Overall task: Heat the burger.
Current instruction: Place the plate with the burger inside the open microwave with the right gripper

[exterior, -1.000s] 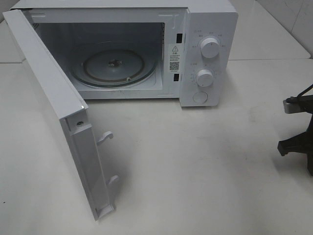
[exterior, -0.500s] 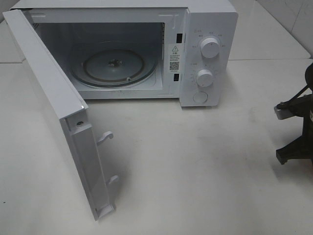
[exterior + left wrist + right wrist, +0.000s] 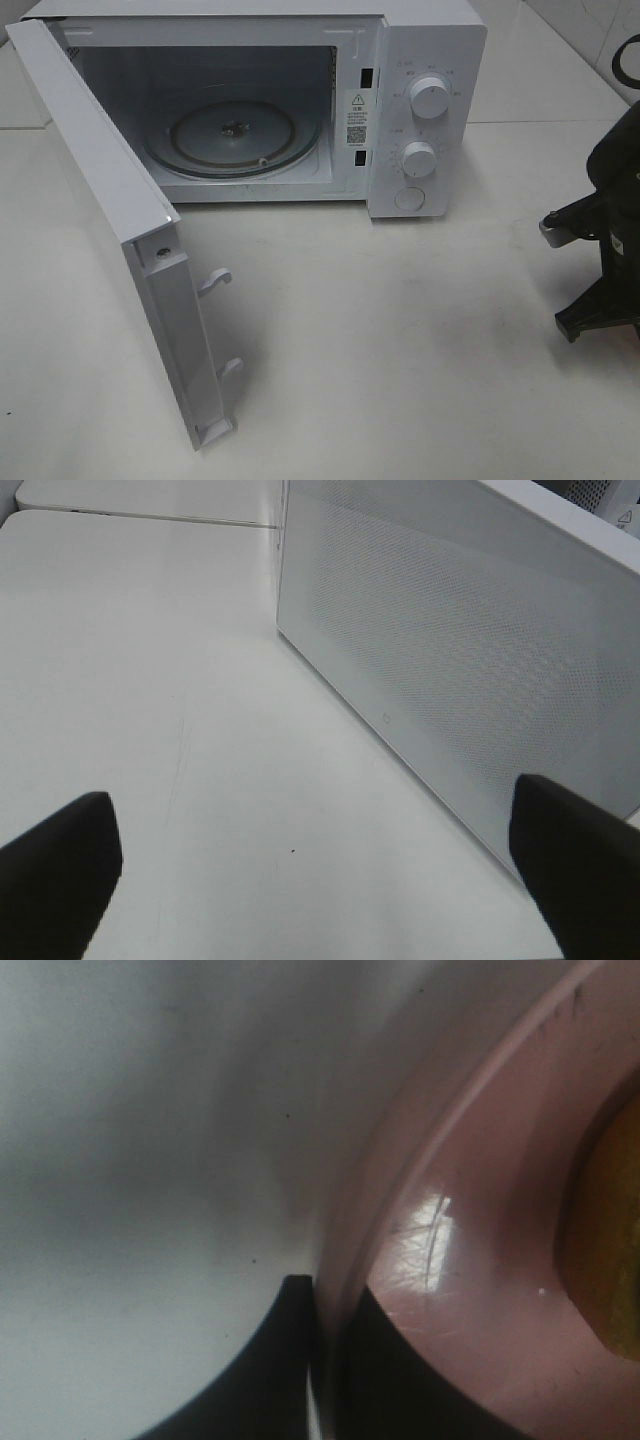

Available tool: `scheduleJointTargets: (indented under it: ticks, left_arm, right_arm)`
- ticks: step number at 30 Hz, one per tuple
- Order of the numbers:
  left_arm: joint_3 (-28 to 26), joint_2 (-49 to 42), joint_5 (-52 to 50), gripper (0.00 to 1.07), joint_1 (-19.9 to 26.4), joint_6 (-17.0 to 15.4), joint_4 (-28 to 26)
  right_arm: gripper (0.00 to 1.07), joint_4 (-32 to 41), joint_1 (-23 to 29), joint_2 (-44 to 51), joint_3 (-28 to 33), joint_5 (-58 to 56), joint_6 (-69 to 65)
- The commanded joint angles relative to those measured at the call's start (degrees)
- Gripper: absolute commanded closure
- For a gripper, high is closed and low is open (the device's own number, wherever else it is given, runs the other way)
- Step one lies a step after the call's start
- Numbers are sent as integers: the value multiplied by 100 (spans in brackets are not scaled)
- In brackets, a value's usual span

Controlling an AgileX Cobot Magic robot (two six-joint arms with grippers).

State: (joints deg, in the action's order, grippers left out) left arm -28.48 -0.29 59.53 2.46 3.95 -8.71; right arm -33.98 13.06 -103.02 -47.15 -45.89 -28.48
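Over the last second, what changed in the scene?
The right arm came further into the exterior view from the right edge, moving left. Its tool is clamped on the rim of the pink plate, which has the burger on it. The microwave and its open door did not move.

Microwave cavity [image 3: 200,70] mouth unblocked, door [image 3: 100,190] standing out at its left, open tabletop [image 3: 400,330] in front

Glossy pink plate [image 3: 470,1290] catching the light (fine scratches showing); clear glass turntable [image 3: 232,135] inside the smooth white microwave [image 3: 430,60]; tabletop [image 3: 400,340] matt.
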Motion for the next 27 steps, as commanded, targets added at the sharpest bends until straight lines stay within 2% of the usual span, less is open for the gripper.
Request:
scheduleJointTargets:
  ticks: [1, 14, 27]
  left_arm:
    - [11, -115, -23, 9, 0, -23, -29]
    - [11, -115, -23, 9, 0, -23, -29]
    - [11, -115, -23, 9, 0, -23, -29]
  right_arm:
    - [107, -407, 115, 120, 69, -269, -166]
    - [107, -435, 195, 1014, 556, -395, -292]
    - [107, -447, 1175, 1914, 945, -831, -264]
